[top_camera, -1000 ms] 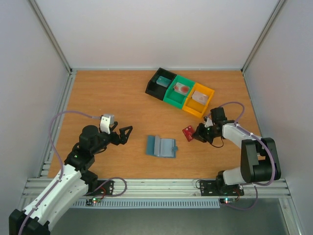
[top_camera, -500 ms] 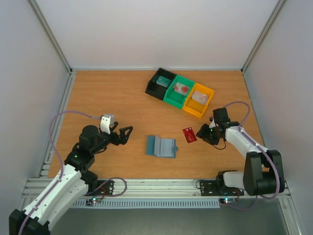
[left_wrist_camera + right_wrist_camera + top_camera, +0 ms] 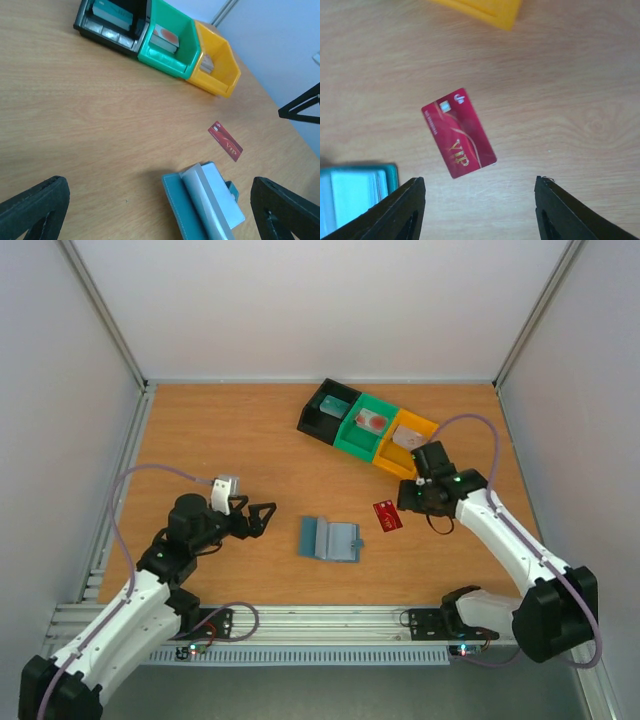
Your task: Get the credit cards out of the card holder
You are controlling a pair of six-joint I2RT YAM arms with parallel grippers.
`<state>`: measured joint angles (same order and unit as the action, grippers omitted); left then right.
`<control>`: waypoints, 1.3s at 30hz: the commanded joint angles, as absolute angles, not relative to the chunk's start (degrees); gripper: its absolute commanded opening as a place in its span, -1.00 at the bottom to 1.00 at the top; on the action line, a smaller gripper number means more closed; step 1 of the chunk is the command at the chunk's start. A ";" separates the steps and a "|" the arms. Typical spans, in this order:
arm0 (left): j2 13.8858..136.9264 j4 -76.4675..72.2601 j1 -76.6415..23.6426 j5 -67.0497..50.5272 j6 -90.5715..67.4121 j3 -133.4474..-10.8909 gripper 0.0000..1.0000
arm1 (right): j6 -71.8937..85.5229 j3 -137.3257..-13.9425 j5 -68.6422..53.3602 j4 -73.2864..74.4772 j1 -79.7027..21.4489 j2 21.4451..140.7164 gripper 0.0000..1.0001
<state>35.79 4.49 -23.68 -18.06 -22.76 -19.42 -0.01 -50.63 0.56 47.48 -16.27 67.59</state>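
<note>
The light blue card holder (image 3: 330, 538) lies open on the wooden table, and its stack of inner pockets shows in the left wrist view (image 3: 207, 202). A dark red credit card marked VIP (image 3: 388, 516) lies flat on the table just right of it. My right gripper (image 3: 408, 502) hovers over that card with its jaws open and nothing between them. In the right wrist view the red card (image 3: 458, 133) lies ahead of the right gripper (image 3: 479, 187), and the card holder's edge (image 3: 352, 192) shows at the lower left. My left gripper (image 3: 262, 519) stands open to the left of the holder, apart from it.
Three joined bins stand at the back: black (image 3: 326, 410), green (image 3: 365, 426) and orange (image 3: 408, 443), each with small items inside. The orange bin is close behind my right wrist. White walls and a metal frame enclose the table.
My right gripper has opened above the red card, which lies flat on the table. The right arm has drawn up and back. The left gripper shifted slightly right.
</note>
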 commanded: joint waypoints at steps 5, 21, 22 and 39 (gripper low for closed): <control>42.53 6.08 -23.44 -25.84 -28.46 -20.99 0.96 | -2.02 -59.33 5.50 53.71 -32.00 76.22 0.36; 77.50 1.77 -34.67 -38.87 -33.87 -30.99 0.99 | -1.40 -52.50 -16.40 36.88 -37.27 93.83 -0.01; 79.07 1.24 -34.83 -38.95 -33.98 -31.42 0.99 | -1.28 -52.14 -17.18 36.15 -37.27 94.25 -0.05; 89.79 -7.19 -38.44 -36.23 -34.31 -36.14 -0.79 | -3.01 -51.42 -19.09 34.65 -37.24 91.75 -0.22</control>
<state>90.48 -2.61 -37.93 -36.62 -34.92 -35.57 -1.34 -52.12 -18.96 35.05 -36.77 94.98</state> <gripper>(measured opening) 0.438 0.380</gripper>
